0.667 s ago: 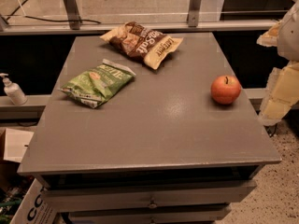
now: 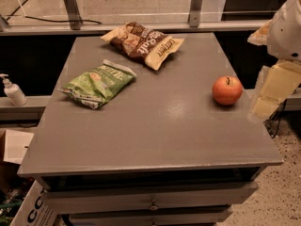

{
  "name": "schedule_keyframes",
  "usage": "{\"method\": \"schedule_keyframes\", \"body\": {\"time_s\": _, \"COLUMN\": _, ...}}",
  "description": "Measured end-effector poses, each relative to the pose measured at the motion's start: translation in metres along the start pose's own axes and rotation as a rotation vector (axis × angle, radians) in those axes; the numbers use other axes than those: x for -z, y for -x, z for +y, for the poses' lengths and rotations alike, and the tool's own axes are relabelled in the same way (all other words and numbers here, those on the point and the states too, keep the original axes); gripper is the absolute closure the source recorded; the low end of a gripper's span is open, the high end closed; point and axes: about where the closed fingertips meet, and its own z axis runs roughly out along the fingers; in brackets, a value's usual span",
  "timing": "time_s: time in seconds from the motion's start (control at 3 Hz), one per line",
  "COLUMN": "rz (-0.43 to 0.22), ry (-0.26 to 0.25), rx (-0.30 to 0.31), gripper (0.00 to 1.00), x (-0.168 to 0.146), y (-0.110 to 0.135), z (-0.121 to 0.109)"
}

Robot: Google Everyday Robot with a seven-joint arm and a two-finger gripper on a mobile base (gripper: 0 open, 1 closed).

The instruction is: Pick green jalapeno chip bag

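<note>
The green jalapeno chip bag lies flat on the left part of the grey table top, its white top edge pointing to the back right. My gripper hangs at the far right edge of the view, just off the table's right side and beside the apple, well away from the green bag. Its cream-coloured parts hang below the white arm housing. Nothing shows in it.
A larger brown-and-tan chip bag lies at the back middle of the table. A red-orange apple stands at the right. A soap pump bottle stands on a ledge to the left. Drawers sit under the table top.
</note>
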Motion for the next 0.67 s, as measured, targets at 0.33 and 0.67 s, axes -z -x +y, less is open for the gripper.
{"method": "schedule_keyframes", "body": {"time_s": 0.33, "rz": -0.082, "ry": 0.001, "rx": 0.019, "gripper": 0.0, "x": -0.017, "y": 0.036, "z": -0.01}}
{"method": "schedule_keyframes", "body": {"time_s": 0.67, "rz": -0.178, "ry": 0.018, "rx": 0.005, "gripper": 0.0, "x": -0.041, "y": 0.072, "z": -0.031}}
